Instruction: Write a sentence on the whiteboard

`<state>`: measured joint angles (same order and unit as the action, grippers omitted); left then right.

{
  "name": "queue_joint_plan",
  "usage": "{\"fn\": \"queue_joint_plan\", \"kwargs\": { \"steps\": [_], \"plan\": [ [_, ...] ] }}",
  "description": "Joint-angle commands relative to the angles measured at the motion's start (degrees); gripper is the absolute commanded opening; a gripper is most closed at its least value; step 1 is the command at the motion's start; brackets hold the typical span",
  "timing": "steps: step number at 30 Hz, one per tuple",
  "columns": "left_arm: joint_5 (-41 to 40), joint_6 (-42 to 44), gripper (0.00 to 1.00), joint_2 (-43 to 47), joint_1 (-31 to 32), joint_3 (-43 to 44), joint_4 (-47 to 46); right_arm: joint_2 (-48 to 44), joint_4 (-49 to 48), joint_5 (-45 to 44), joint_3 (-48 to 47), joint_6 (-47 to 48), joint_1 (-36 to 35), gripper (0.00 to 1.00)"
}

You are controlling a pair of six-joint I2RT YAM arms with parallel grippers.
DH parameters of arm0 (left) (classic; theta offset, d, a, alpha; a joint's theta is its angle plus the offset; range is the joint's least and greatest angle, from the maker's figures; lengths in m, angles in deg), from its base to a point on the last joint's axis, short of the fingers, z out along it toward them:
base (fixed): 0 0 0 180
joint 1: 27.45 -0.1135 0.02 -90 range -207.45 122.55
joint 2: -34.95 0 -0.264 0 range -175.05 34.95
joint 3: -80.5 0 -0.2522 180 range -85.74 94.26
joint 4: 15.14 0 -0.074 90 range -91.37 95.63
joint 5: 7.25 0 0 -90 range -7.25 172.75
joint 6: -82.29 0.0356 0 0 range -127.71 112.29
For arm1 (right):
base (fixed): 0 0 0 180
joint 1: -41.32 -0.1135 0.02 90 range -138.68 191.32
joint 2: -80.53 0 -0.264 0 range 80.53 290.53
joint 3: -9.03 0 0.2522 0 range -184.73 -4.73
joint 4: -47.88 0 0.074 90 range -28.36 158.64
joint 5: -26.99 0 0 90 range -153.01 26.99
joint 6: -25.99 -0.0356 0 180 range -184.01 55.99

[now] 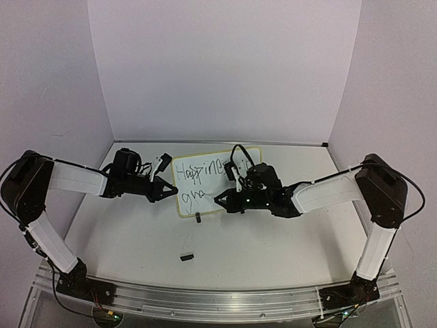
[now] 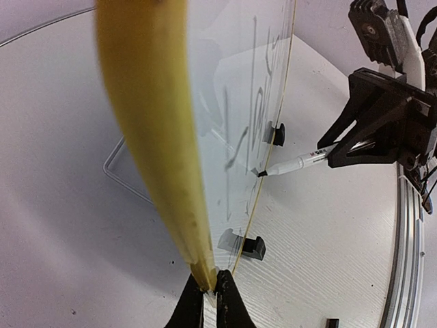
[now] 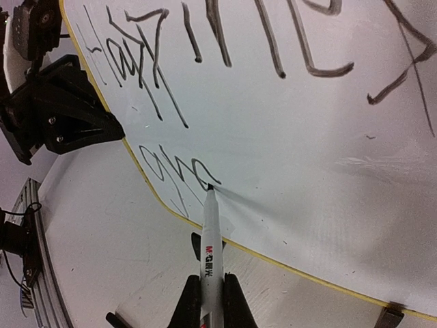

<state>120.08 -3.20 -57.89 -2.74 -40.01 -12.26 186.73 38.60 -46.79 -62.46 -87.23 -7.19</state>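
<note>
The whiteboard (image 1: 213, 186) stands on the bench (image 1: 273, 246) on small black clip feet (image 2: 254, 247). Its written face looks toward the arms and its long axis runs from left to right. The left fingers (image 2: 186, 311) are pressed together on the yellow rim at the whiteboard's left edge.

At the lower part of the whiteboard's face, the right fingers (image 3: 186, 311) pinch the barrel of a marker (image 3: 210, 239). Its long axis points into the face, and its tip touches the end of "gra" in the second line. The sentence (image 3: 171, 167) is not yet complete, and the right arm hides part of the first line.

I judge the whiteboard to be light, stiff and smooth, so it may slide or tip under the pressure of the marker. The rim at a side edge, away from the ink, seems the good place to hold it.
</note>
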Motion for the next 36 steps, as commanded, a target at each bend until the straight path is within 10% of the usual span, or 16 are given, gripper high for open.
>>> {"fn": "queue_joint_plan", "kwargs": {
  "steps": [1,36],
  "plan": [
    [-4.69,1.53,0.0,0.05,-0.36,1.19,1.48,-3.91,-0.7,-3.15,-0.57,1.1,0.43,0.0],
    [-4.63,1.51,0.0,0.15,-0.36,1.1,1.39,-1.71,2.1,-3.11,1.24,0.03,0.41,0.0]
  ]
}}
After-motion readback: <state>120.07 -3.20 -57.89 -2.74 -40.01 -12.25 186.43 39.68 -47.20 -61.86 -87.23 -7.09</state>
